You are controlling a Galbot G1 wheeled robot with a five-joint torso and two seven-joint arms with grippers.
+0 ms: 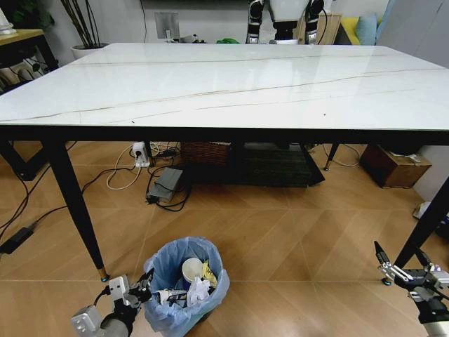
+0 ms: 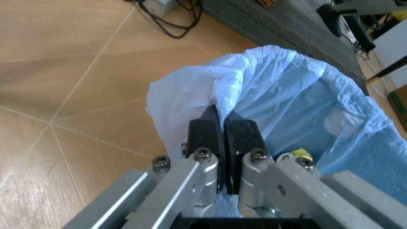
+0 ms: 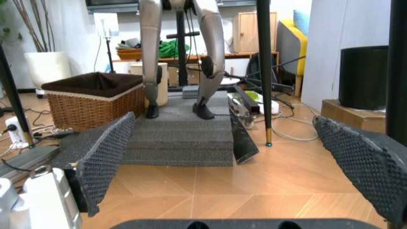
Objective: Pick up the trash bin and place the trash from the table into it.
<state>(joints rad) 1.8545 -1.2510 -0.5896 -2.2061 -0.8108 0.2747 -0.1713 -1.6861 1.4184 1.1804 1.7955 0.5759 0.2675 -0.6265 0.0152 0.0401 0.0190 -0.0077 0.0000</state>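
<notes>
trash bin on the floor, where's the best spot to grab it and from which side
Grip the rim of the trash bin, pinching wall and folded bag edge together, coming from above on the robot's left side. The round body looks too wide for the fingers, and the rim is the thin exposed lip. The left gripper is shut on it that way; the right gripper hangs open, apart.

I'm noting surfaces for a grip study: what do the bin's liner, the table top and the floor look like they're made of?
The trash bin liner looks like thin light-blue plastic film, crinkled and half see-through where the left gripper pinches its rim. The table top looks like polished marble or a marble-look slab: glossy white with thin brown veins. The floor appears to be wood or wood-look planks with a low sheen.
</notes>
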